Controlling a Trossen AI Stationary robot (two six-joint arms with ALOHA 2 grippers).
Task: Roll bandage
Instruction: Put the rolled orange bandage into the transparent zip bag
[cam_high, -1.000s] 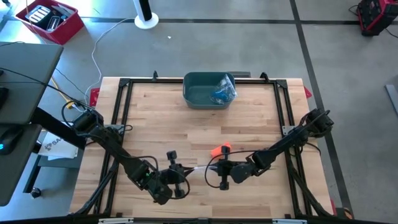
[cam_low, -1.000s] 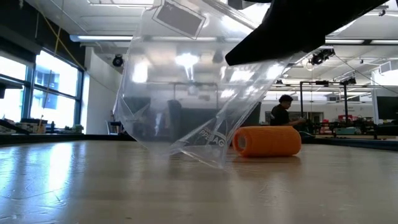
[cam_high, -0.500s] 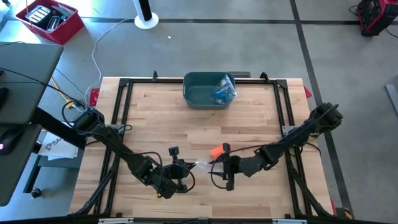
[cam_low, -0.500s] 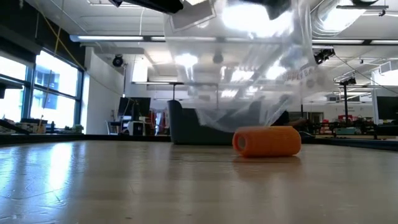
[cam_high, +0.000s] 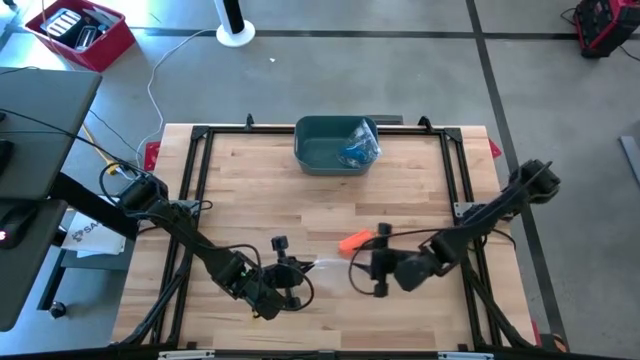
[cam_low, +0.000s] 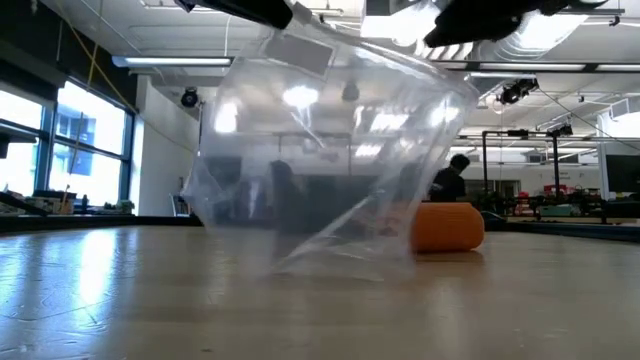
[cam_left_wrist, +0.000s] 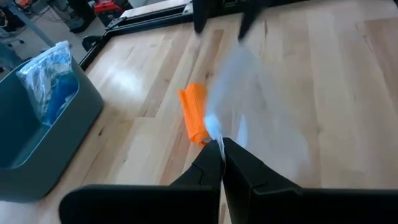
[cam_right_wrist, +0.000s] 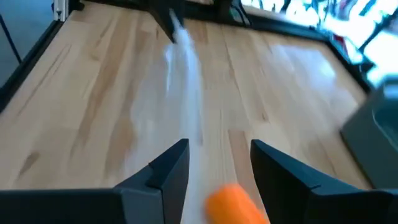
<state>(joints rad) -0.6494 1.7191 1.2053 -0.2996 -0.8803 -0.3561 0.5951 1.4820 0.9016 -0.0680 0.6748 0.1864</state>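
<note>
**While bag hangs from L gripper, roll waits on table**

With the clear bag pinched between closed fingers of the left gripper, its mouth should be kept wide & low. The right gripper, fingers apart & empty, is best brought to the free edge of the bag's mouth, the orange bandage roll lying on the wood just ahead of them, beside the bag.

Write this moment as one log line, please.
left gripper: shut on bag | right gripper: open, off bag | roll: on table
</note>
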